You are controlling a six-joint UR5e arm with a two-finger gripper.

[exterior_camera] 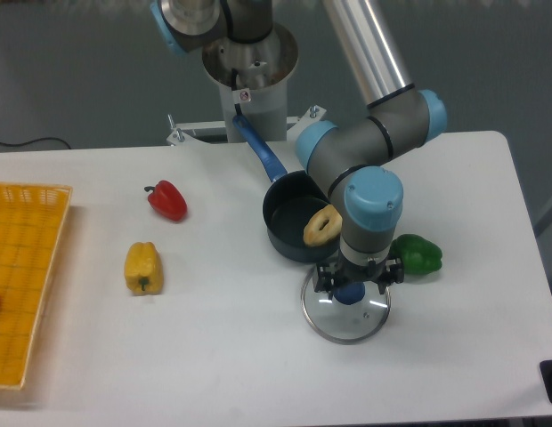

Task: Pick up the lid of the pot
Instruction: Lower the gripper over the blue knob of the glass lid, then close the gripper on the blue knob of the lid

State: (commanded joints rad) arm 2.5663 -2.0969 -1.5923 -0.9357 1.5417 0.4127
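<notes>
Partly, the tool (358, 279) hides the pot lid (342, 324).

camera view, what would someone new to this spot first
Probably the big grey and blue arm, right of centre, reaching down over the glass lid with its dark blue knob. Next, the bright orange basket at the left edge and the red pepper at upper left.

1 clear lid (345, 326) lies on the table (214, 347), blue knob (349, 294) up.
</notes>
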